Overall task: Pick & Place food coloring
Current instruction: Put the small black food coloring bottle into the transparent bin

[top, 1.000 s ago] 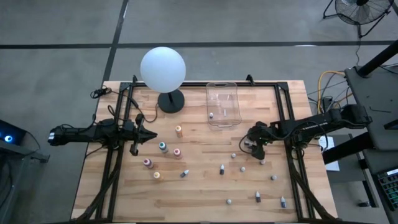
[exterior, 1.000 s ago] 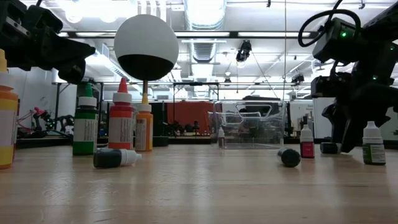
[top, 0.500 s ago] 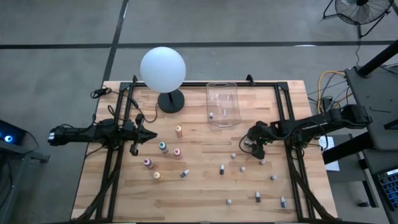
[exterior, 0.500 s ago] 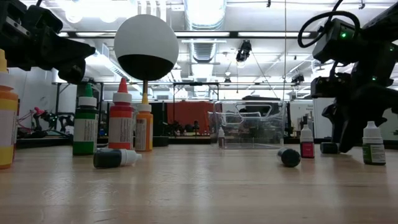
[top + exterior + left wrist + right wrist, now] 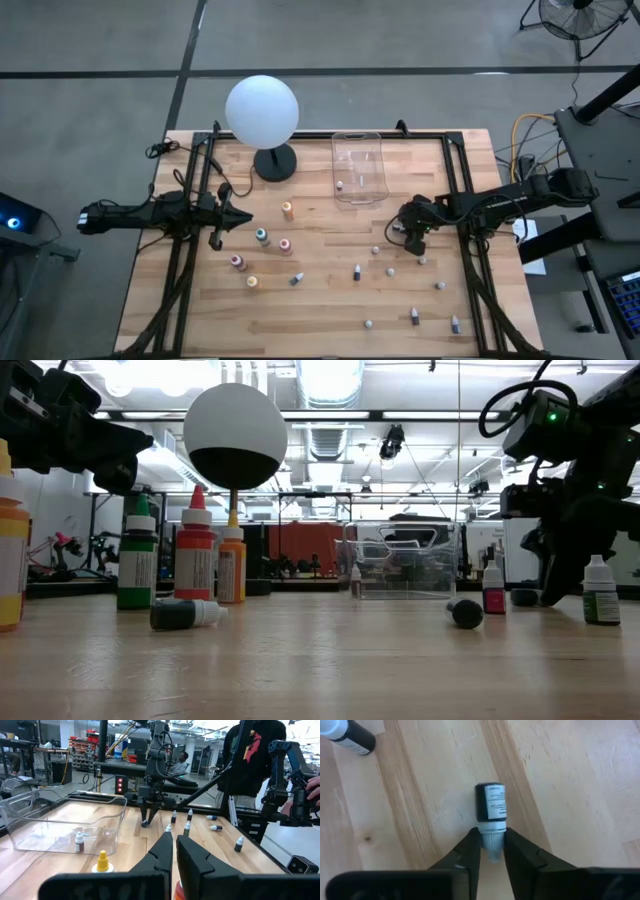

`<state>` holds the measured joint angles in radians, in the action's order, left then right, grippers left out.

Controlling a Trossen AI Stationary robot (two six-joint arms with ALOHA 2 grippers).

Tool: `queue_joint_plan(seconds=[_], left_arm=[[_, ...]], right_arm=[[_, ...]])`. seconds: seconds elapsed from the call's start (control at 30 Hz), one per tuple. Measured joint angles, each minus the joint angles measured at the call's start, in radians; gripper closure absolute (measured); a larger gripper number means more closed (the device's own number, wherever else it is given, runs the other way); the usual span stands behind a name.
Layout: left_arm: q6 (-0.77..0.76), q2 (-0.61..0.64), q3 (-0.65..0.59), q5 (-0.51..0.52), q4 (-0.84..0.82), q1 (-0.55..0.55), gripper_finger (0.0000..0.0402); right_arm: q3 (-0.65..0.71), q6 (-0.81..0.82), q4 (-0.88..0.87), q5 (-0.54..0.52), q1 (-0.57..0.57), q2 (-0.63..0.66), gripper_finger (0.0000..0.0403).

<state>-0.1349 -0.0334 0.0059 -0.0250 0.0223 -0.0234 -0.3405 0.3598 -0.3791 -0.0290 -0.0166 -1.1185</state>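
Several food coloring bottles stand or lie on the wooden table [image 5: 320, 300]. The larger coloured ones [image 5: 262, 237] are left of centre and the small dark-and-white ones [image 5: 415, 317] are to the right. One small dark bottle [image 5: 490, 805] lies on its side at the right, and my right gripper [image 5: 492, 851] [image 5: 399, 232] is shut on it. My left gripper [image 5: 243, 215] [image 5: 173, 851] is shut and level above the table's left side, holding nothing. My right gripper pinches the lying bottle's white cap [image 5: 493, 836] between its two fingertips [image 5: 471, 849]. The fingers slant down from the table's right side and run along the bottle's length. The dark body [image 5: 490, 800] sticks out beyond the fingertips and rests on the table.
A clear plastic bin [image 5: 358, 166] with one small bottle [image 5: 340, 185] in it stands at the far middle. A white globe lamp [image 5: 262, 110] stands to its left. Another small bottle [image 5: 350, 735] stands close to the held one. Black frame rails [image 5: 465, 200] run along both sides.
My right gripper has shut its fingers onto the lying bottle's cap while staying in place. The bottle still lies on the table.
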Motion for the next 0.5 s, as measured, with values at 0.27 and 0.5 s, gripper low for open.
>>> queue_joint_plan(seconds=[0.27,0.5], left_arm=[[0.0,0.0,0.0,0.0,0.0,0.0,0.0401],[0.0,0.0,0.0,0.0,0.0,0.0,0.0401]], right_arm=[[0.002,0.004,-0.005,0.015,0.0,0.027,0.0348],[-0.024,0.046,-0.046,0.06,-0.001,0.047,0.0349]])
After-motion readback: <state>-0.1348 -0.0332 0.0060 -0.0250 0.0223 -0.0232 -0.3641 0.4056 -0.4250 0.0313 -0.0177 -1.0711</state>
